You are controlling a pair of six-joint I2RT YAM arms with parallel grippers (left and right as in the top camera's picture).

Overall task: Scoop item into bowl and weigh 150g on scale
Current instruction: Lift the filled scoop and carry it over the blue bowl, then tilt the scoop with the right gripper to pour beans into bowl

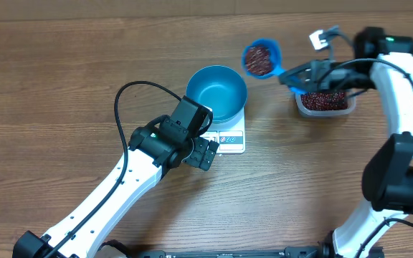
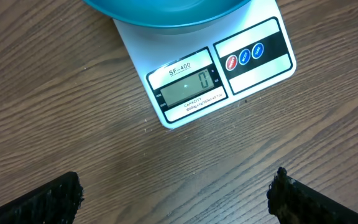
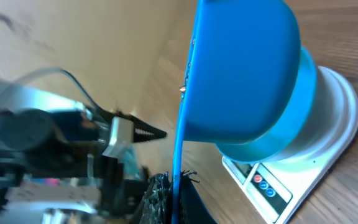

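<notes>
Your right end effector (image 1: 295,77) grips the scoop (image 1: 262,59); your left end effector (image 1: 205,153) is open. Hold the scoop level until it is over the bowl (image 1: 217,92).

From my left wrist, the bowl (image 2: 166,9) on the scale (image 2: 197,81) was cut off at the top edge, and my spread-wide left gripper (image 2: 178,202) showed only two dark fingertips (image 2: 42,202). The print under the scale's display was too small to read. From my right wrist, the scoop (image 3: 241,74) covered much of the bowl. My right gripper (image 3: 169,200), clamped on it, was a dark sliver, and a grey shape (image 3: 42,137) left of the scale was perhaps an arm, too blurred.
</notes>
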